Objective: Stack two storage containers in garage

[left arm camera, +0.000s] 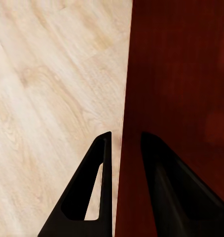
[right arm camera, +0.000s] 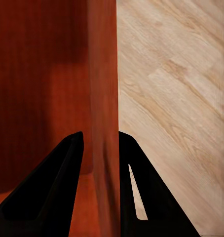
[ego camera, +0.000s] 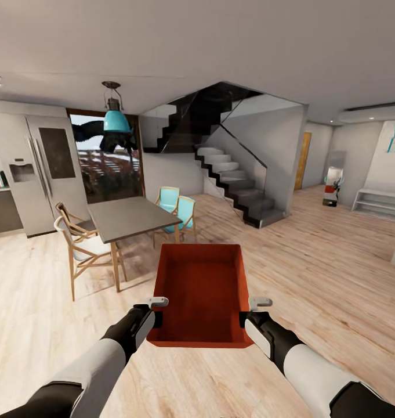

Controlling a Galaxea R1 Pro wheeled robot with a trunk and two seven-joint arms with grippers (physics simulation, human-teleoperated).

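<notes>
One orange-red storage container (ego camera: 202,290) hangs level in front of me above the light wood plank floor (ego camera: 313,273), open top up and empty. My left gripper (ego camera: 153,314) is shut on its left wall, and my right gripper (ego camera: 250,314) is shut on its right wall. In the left wrist view the red wall (left arm camera: 181,98) runs between the dark fingers (left arm camera: 99,173) of the left gripper (left arm camera: 124,137). The right wrist view has the wall (right arm camera: 103,74) pinched in the right gripper (right arm camera: 100,134). The garage is out of view.
A grey dining table (ego camera: 127,216) with wooden and turquoise chairs (ego camera: 81,247) stands ahead on the left, under a teal pendant lamp (ego camera: 116,121). A steel fridge (ego camera: 46,174) is far left. A dark staircase (ego camera: 235,183) rises ahead. A white low shelf (ego camera: 383,203) is far right.
</notes>
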